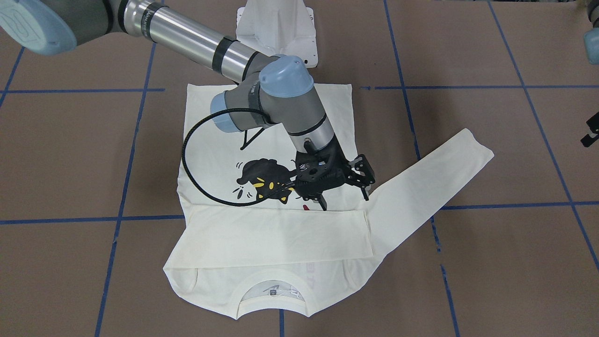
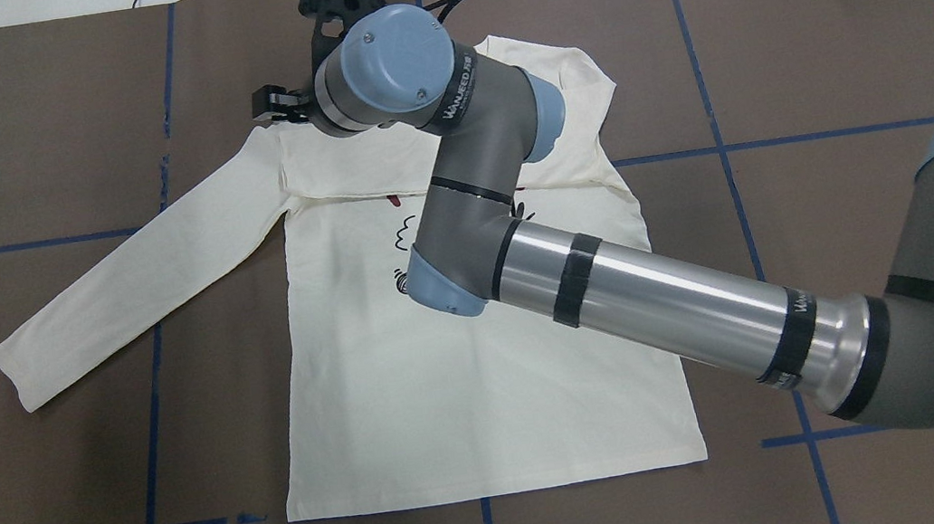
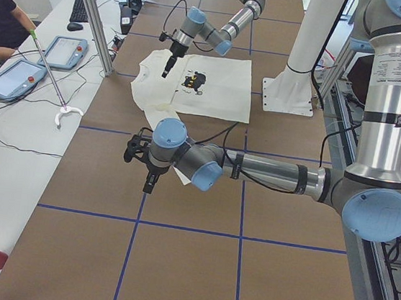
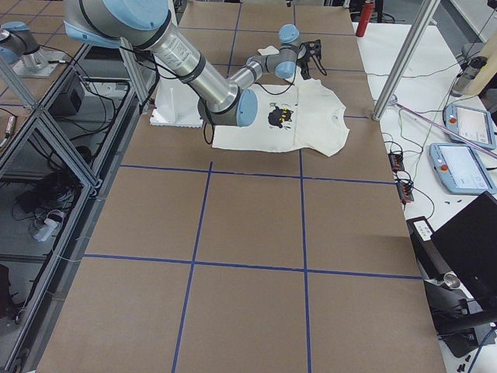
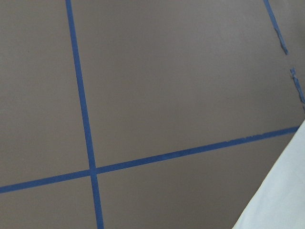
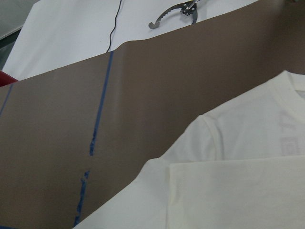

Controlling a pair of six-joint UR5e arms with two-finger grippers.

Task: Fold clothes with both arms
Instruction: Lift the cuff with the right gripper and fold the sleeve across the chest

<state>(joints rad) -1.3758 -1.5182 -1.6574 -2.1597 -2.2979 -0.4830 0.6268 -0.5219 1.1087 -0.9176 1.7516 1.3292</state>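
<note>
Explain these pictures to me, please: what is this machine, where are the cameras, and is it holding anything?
These are two robot arms at a brown table. Four pictures come from fixed cameras above, across and at each end; two come from cameras on the wrists. A cream long-sleeved shirt lies flat, one sleeve folded across the chest, the other sleeve stretched out. The right arm's gripper hangs open over the shirt, holding nothing. The left arm is off to the side; its grip is unclear.

The cream-white cloth T-shirt [image 2: 469,408] looks soft and matt on the dull brown paper-like table cover [image 2: 808,22], while the right arm's silver metal tube [image 2: 673,297] gleams smooth beside its satin light-blue plastic joint cap [image 2: 399,57].
</note>
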